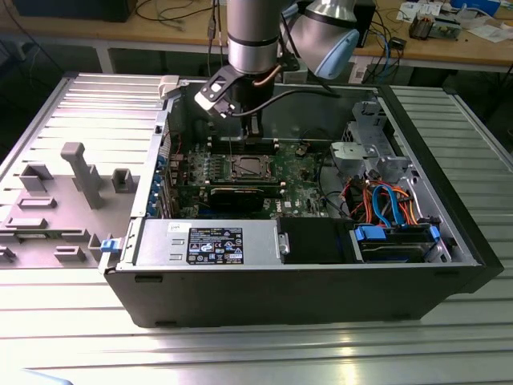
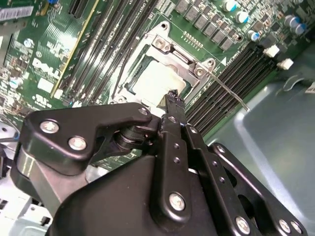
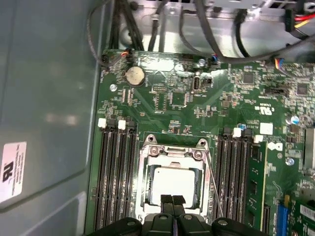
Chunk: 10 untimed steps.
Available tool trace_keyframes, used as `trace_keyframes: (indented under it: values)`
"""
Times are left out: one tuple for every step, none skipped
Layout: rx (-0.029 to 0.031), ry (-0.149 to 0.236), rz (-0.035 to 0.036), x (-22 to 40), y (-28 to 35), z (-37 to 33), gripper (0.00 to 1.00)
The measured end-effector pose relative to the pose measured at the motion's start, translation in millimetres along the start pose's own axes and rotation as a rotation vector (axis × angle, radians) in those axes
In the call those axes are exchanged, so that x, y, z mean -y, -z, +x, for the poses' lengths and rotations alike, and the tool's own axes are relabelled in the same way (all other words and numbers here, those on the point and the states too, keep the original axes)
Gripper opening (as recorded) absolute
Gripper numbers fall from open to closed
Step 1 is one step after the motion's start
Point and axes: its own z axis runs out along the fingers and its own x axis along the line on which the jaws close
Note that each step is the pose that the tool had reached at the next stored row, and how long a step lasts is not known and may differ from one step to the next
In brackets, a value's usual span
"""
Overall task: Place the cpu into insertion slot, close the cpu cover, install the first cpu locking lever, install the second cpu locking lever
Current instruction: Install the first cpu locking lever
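the gripper (image 3: 172,200) is hovering with its jaws pressed together and nothing between them, just over the near edge of the cpu (image 3: 173,183), probably so the slim tip can push rather than grasp. the cpu is lying flat in the insertion slot (image 3: 146,189), with the cpu cover (image 3: 170,154) seemingly lying down around it. a thin locking lever (image 3: 212,184) is standing free beside the socket, apparently unlatched. farther off, white lettering reading "DELL" is showing on the board (image 3: 268,109) and a white sticker (image 3: 12,169) is sitting on the case wall (image 3: 49,98), its small print not legible
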Motion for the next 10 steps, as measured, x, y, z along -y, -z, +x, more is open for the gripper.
trace_keyframes:
  values:
    - [-0.0005, 0.014, 0.0001, 0.2, -0.1, 0.0, 0.11]
    - [-0.0008, 0.016, 0.0, 1.8, -0.2, 0.2, 0.11]
    - [-0.0008, 0.017, 0.0, 3.9, -0.1, 0.5, 0.11]
    - [-0.0007, 0.017, 0.0001, 6.0, 0.0, 0.7, 0.11]
    - [-0.0006, 0.018, 0.0001, 8.3, 0.1, 0.9, 0.11]
    - [-0.0007, 0.019, 0.0001, 10.0, 0.1, 1.2, 0.11]
    - [-0.001, 0.025, 0.0002, 10.7, 0.0, 1.3, 0.11]
    - [-0.0012, 0.034, 0.0004, 10.7, 0.0, 1.3, 0.11]
    - [-0.0018, 0.054, 0.0008, 10.8, -0.1, 1.3, 0.11]
    - [-0.0023, 0.07, 0.0011, 10.9, -0.2, 1.2, 0.11]
